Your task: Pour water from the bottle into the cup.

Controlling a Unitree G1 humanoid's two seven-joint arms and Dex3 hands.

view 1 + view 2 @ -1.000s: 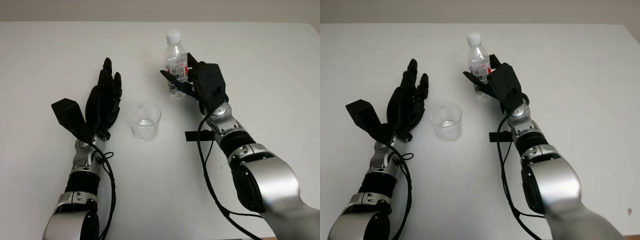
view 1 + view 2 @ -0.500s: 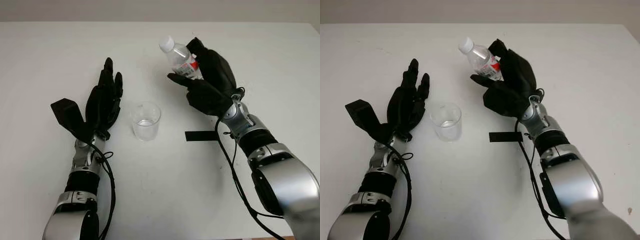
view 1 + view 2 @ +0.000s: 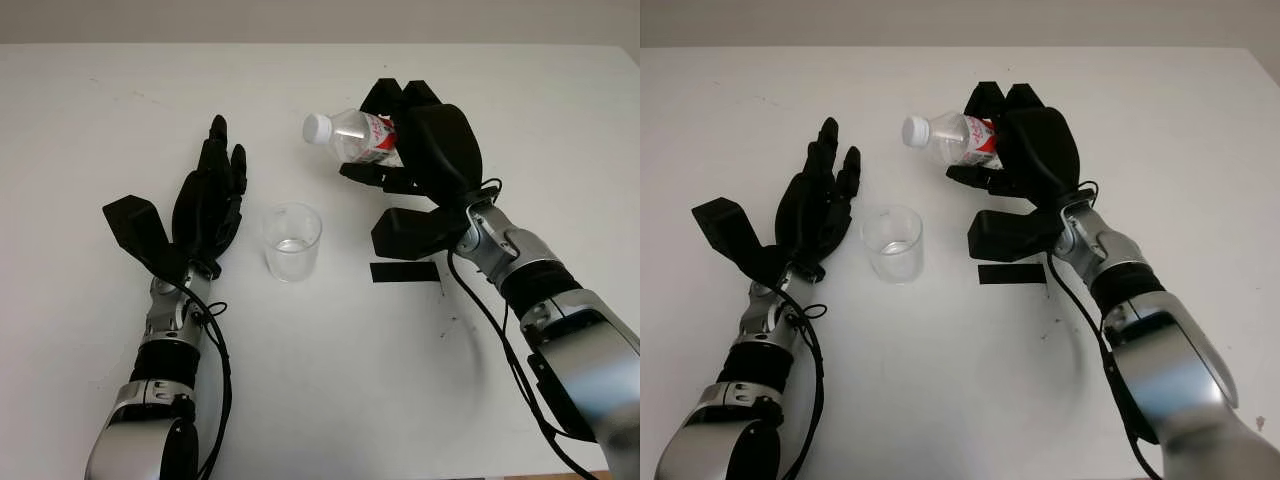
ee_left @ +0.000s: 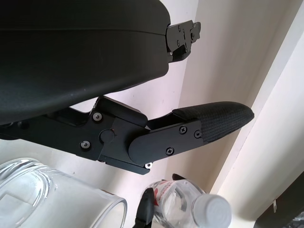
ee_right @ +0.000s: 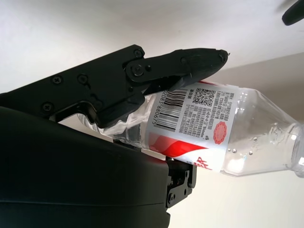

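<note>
1. Left eye view: the right hand [image 3: 425, 160] is wrapped around the bottle [image 3: 362, 137] and holds it above the table [image 3: 90, 100], tipped nearly level. Its white cap [image 3: 316, 126] is on and points toward the cup [image 3: 292, 241], which stands below and short of the neck, so the tilt looks like the lead-in to a pour. The left hand [image 3: 207, 200] is open just beside the cup, holding nothing, probably ready to steady it.
2. Right eye view: a black tape strip [image 3: 1011, 273] lies on the table under the right wrist, perhaps a placement mark.
3. Left wrist view: the cup's rim sits close by, with the capped bottle beyond it.
4. Right wrist view: fingers [image 5: 156, 71] press across the bottle's label, pinning the body against the palm so that it cannot slip while tilted.
</note>
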